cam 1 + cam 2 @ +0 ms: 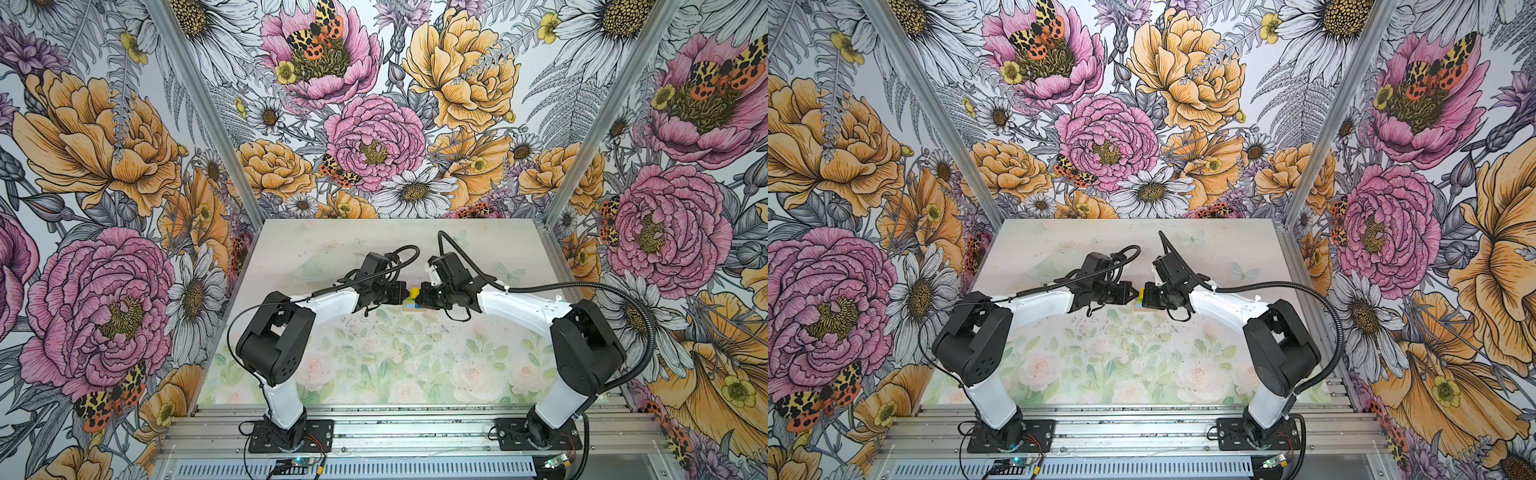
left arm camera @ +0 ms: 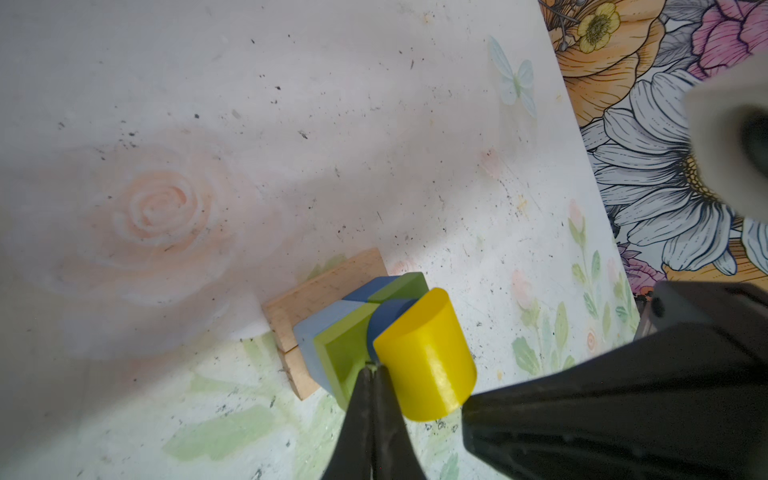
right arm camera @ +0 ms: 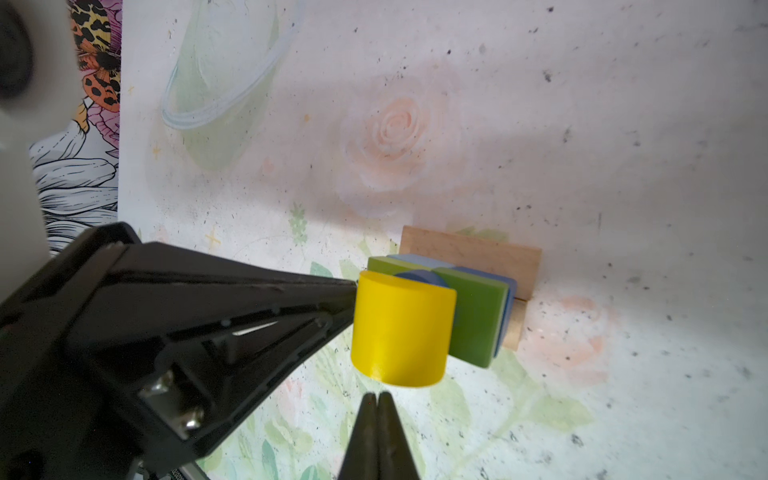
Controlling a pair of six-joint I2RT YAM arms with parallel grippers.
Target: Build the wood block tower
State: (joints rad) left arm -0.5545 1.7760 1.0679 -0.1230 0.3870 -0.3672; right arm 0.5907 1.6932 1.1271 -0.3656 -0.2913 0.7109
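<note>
The left arm [image 1: 328, 301] is bent at the elbow and stretched inward over the table [image 1: 374, 374]. The left gripper [image 1: 404, 294] is pressed together on nothing, and its tip is set against the yellow half-round [image 2: 424, 353]. The tower [image 1: 412, 302] is stood at the table's middle: bars [image 2: 328, 286] below, then blue and green cubes [image 2: 345, 349], a cylinder [image 2: 390, 318], and the half-round on top. The right arm [image 1: 515, 307] is posed in mirror. The right gripper [image 1: 422, 297] is likewise closed and empty, just beside the half-round. Open room is found toward the near edge and both side edges.
</note>
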